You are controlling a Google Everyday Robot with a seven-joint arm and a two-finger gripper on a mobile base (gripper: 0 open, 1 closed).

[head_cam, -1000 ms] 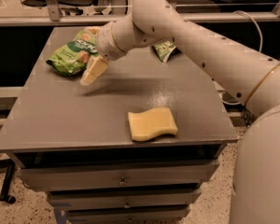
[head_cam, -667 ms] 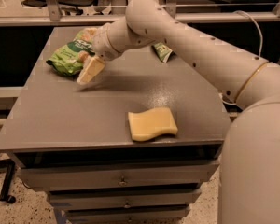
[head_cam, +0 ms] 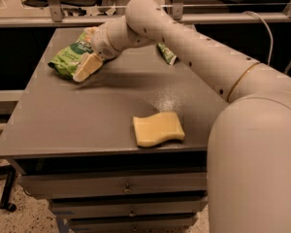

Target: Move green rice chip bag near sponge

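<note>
Sponge (head_cam: 158, 128) near front edge of bench (head_cam: 63, 125). Further back, left: gripper (head_cam: 87, 67) at near side of green rice chip bag (head_cam: 68, 57), overlapping it; spread, not pinching. Green rice chip bag well apart from sponge. Risk: puffy foil slips w/o firm hold, or is pushed off left edge. Small green bag (head_cam: 167, 53) at back, not target.
</note>
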